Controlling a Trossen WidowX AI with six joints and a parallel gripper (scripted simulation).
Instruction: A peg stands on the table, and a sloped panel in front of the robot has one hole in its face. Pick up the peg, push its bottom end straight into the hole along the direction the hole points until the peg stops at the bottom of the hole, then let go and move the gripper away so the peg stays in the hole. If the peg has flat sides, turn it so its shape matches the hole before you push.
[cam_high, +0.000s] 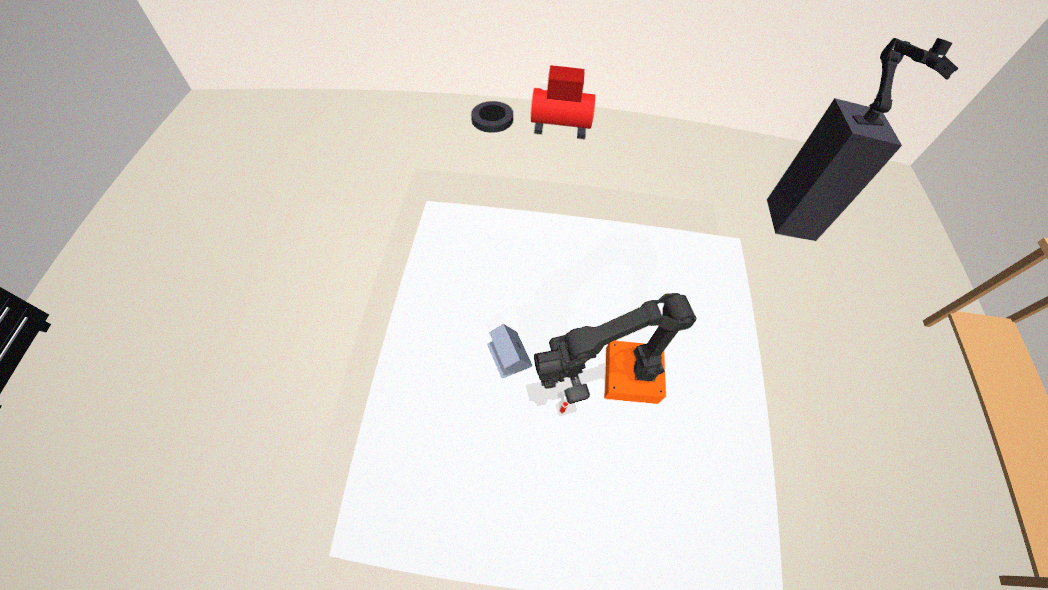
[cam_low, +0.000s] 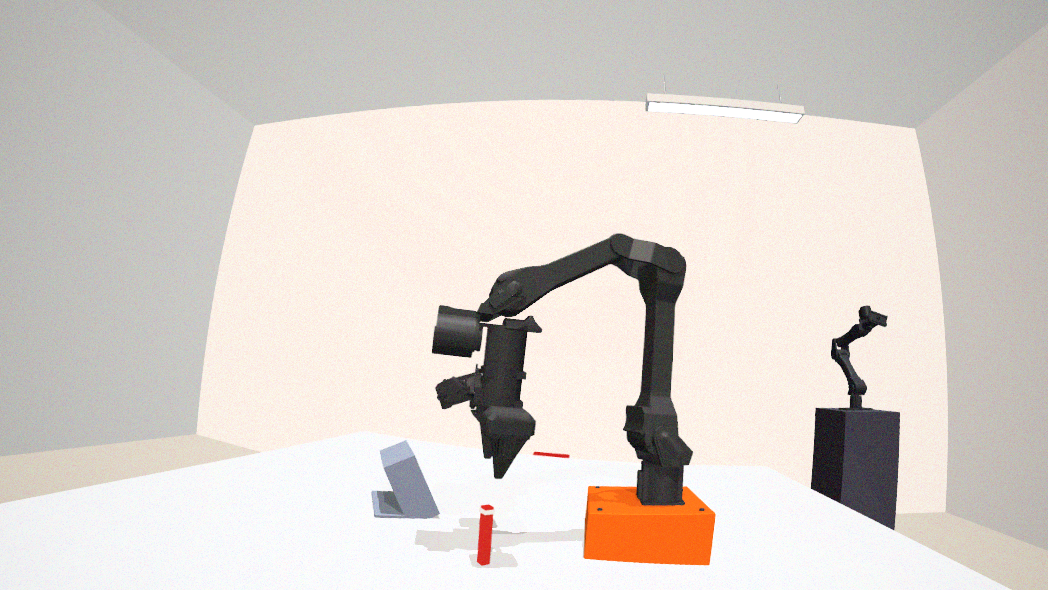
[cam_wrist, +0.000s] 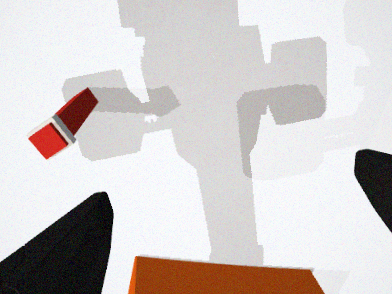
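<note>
A red square-sided peg (cam_high: 563, 407) (cam_low: 484, 538) (cam_wrist: 77, 114) with a white band near its top stands upright on the table. In the wrist view it is at the left, beyond the left fingertip and outside the gap between the fingers. The grey-blue sloped panel (cam_high: 507, 348) (cam_low: 412, 483) stands left of the arm in the top and exterior views; a dark spot shows on its face in the top view, but the hole's shape cannot be made out. My gripper (cam_low: 492, 469) (cam_wrist: 234, 182) is open and empty, pointing down, above the height of the peg's top.
The orange base block (cam_high: 635, 372) (cam_low: 648, 538) (cam_wrist: 225, 275) carries the arm, right of the peg in the top and exterior views. The white table (cam_high: 586, 498) (cam_low: 220, 527) bears the arm's shadow. A second arm on a dark pedestal (cam_high: 836, 172) (cam_low: 854, 461) stands away from the table.
</note>
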